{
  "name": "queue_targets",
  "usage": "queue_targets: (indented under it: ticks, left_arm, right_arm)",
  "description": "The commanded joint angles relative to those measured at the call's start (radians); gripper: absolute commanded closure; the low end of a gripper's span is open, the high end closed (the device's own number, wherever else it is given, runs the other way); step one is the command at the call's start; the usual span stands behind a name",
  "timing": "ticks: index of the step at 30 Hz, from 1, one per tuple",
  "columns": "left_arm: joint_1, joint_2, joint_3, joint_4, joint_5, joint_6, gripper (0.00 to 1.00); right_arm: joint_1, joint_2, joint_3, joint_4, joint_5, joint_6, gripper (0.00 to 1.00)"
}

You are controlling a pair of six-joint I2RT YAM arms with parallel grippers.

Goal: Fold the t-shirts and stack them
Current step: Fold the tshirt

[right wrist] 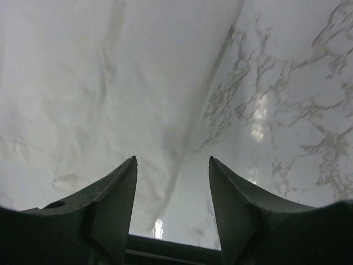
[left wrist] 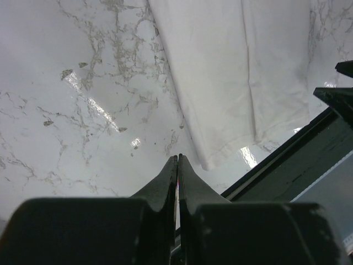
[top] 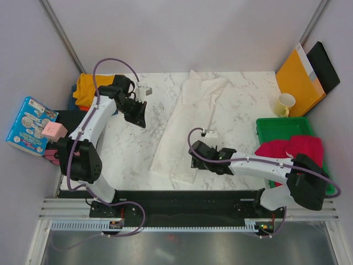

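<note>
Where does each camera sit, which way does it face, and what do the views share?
Top external: above and behind the robot, looking down on the marble table; left arm and right arm show.
Left wrist: on the left arm, looking down past its shut left pincer at marble and a corner of the white t-shirt.
Right wrist: looking down through the open right pincer at the shirt's edge.
Shared: all three show the white t-shirt on marble.

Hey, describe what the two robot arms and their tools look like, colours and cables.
Both arms, left arm and right arm, have white link shells with chunky black joints and black bases. A thin purple cable loops along each. The left tool and right tool have black, tapered, pointed fingers.
</note>
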Motion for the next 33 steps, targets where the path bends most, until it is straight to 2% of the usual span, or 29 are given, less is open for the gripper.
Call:
queue_targets:
  ticks: [1,5,13,19,20,21,33]
  left_arm:
    - [0.001,-0.025,-0.033,0.032,0.028,-0.033,0.92]
    - [0.001,-0.016,-0.042,0.04,0.029,-0.033,0.92]
    - [0.001,-0.003,-0.041,0.043,0.042,-0.034,0.92]
    - [0.001,-0.008,-0.056,0.046,0.043,-0.026,0.93]
    - [0.001,-0.009,-0.061,0.049,0.045,-0.023,0.94]
    - [0.001,-0.009,-0.065,0.05,0.048,-0.025,0.94]
    - [0.001,0.006,-0.107,0.086,0.085,-0.034,0.94]
  right_arm:
    - [0.123,0.007,-0.035,0.013,0.04,0.174,0.36]
    - [0.21,0.077,-0.035,0.025,0.057,0.239,0.35]
    - [0.268,0.163,-0.049,0.043,0.101,0.358,0.39]
    - [0.322,0.134,-0.107,-0.005,0.149,0.519,0.84]
    - [0.337,0.122,-0.11,-0.038,0.157,0.539,0.96]
    - [0.344,0.117,-0.113,-0.057,0.167,0.555,1.0]
    - [0.457,-0.015,-0.11,-0.487,0.276,0.946,1.0]
